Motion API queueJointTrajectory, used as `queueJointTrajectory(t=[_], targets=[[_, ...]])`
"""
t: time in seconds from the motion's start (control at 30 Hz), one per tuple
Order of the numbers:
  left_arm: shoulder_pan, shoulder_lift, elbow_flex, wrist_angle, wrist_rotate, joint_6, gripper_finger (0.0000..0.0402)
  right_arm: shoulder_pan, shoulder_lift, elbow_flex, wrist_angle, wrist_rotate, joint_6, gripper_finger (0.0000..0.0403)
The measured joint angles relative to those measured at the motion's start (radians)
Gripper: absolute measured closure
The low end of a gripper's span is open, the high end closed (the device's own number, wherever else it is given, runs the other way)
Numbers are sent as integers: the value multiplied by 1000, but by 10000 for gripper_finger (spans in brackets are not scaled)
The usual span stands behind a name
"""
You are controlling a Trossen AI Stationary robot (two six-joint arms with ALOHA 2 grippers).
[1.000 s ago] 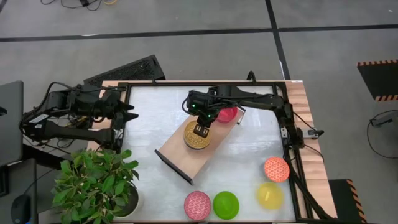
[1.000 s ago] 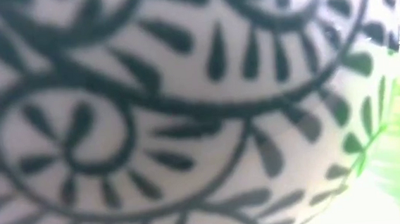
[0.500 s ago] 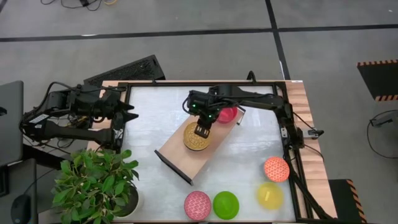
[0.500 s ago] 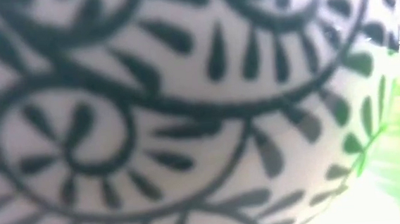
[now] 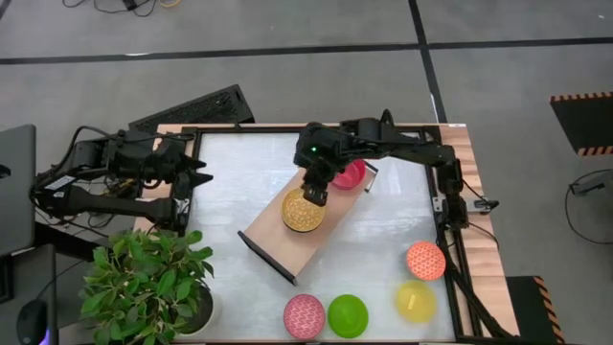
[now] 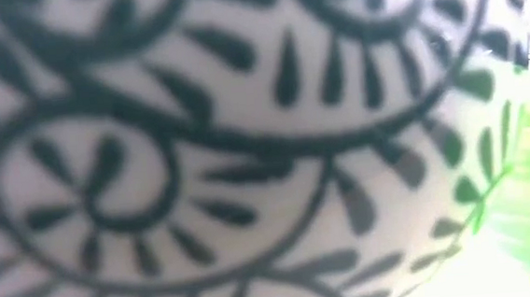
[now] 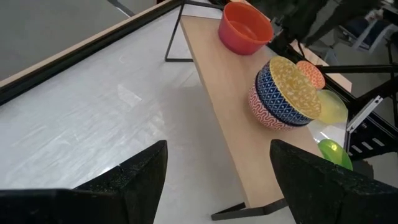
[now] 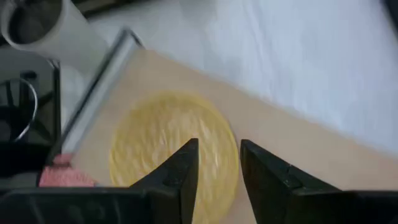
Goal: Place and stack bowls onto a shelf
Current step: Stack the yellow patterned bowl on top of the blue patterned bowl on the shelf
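A light-wood shelf (image 5: 278,244) stands slantwise in the middle of the table. On it sit a red bowl (image 5: 351,175) and a stack of three bowls. The yellow-orange lattice bowl (image 5: 301,212) is on top. In the left wrist view the stack (image 7: 283,99) shows a blue bowl under it and a pink one at the bottom. My right gripper (image 5: 314,194) hovers open just above the stack's far rim, and its fingers (image 8: 180,177) touch nothing. My left gripper (image 7: 214,180) waits open at the table's left edge. Orange (image 5: 425,260), yellow (image 5: 416,300), green (image 5: 348,315) and pink (image 5: 304,315) bowls rest on the table.
A potted plant (image 5: 144,283) stands at the near left corner, and its patterned pot (image 6: 200,153) fills the low view. A black mesh-topped box lies beyond the table's far left edge. The table's black frame (image 5: 287,128) runs around the white top.
My right gripper has drawn back from the top of the yellow-orange bowl, rising and moving a little toward the far right, with its wrist turned. The bowl has stayed in place on the stack.
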Motion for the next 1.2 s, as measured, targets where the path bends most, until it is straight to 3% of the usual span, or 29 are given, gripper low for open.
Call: queueJointTrajectory(t=[0.27, 0.47, 1.2], targets=[[0, 0, 0, 0, -7, 0, 132, 24, 58, -5, 137, -31, -46, 335], [0, 0, 0, 0, -7, -1, 132, 29, 95, -3, 214, -41, -57, 365], [0, 0, 0, 0, -8, 18, 132, 39, 118, -3, 192, -4, -64, 374]])
